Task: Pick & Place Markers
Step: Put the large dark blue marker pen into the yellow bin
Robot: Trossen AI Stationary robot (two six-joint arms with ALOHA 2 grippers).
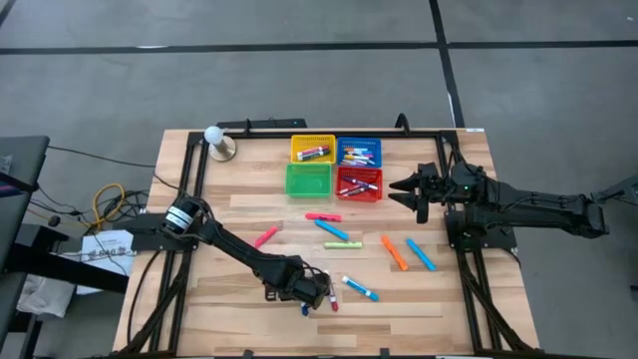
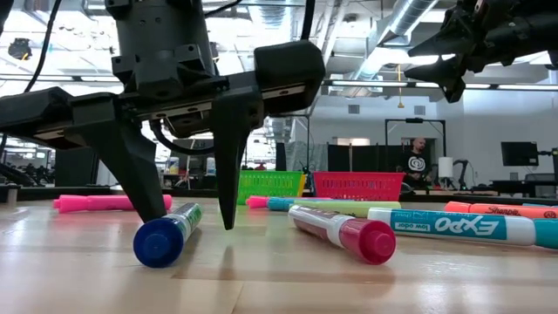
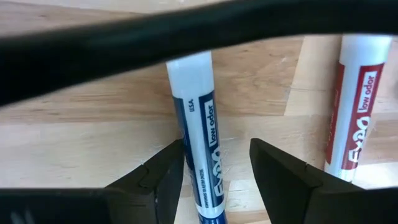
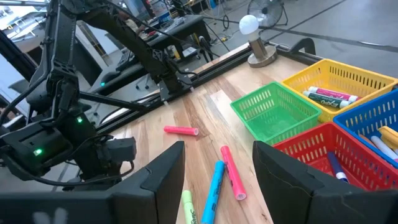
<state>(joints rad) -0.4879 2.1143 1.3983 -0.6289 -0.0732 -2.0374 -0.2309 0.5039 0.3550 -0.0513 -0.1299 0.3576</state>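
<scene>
High view: we see the left gripper (image 1: 321, 296) low near the table's (image 1: 239, 209) front edge, while four baskets (image 1: 335, 166) sit at the back edge.

Low view: its spread fingers (image 2: 228, 148) straddle a blue marker (image 2: 166, 235), apparently to pinch it; nothing grasped.

Left wrist view: two markers lie flat.

Right wrist view: the right gripper (image 4: 219, 177) waits parted, empty, beside the baskets.

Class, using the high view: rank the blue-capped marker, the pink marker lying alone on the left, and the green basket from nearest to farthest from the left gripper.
1. Blue-capped marker: between the open jaws of the left gripper, near the table's front edge.
2. Pink marker: alone on the wood, left of centre, partway toward the baskets.
3. Green basket: farthest, in the basket cluster at the back.
</scene>
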